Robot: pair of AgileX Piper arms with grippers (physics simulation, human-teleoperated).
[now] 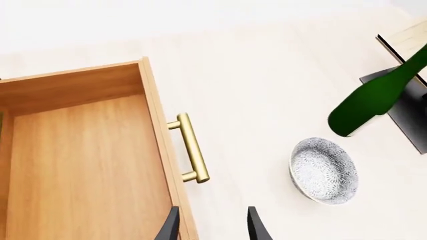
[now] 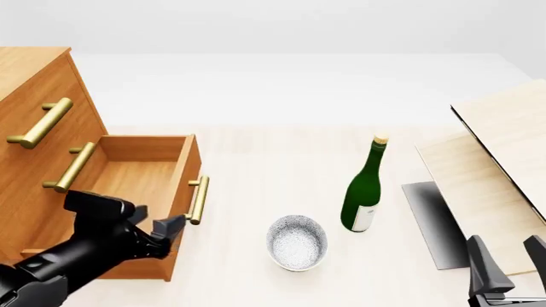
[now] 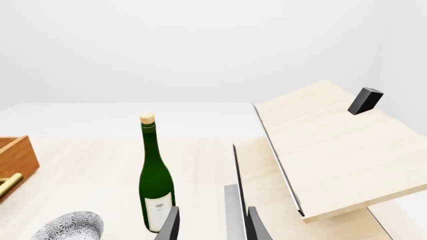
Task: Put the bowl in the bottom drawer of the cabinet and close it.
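The speckled grey-white bowl sits on the table, right of the drawer and left of the green bottle. The cabinet stands at the left with its bottom drawer pulled out, showing an empty inside and its brass handle. My left gripper is open, hovering at the near end of the open drawer, by its near front corner. My right gripper is open at the near right, holding nothing.
A green bottle stands upright right of the bowl. Pale wooden boards on a dark base lean at the right. Two upper drawers with brass handles are shut.
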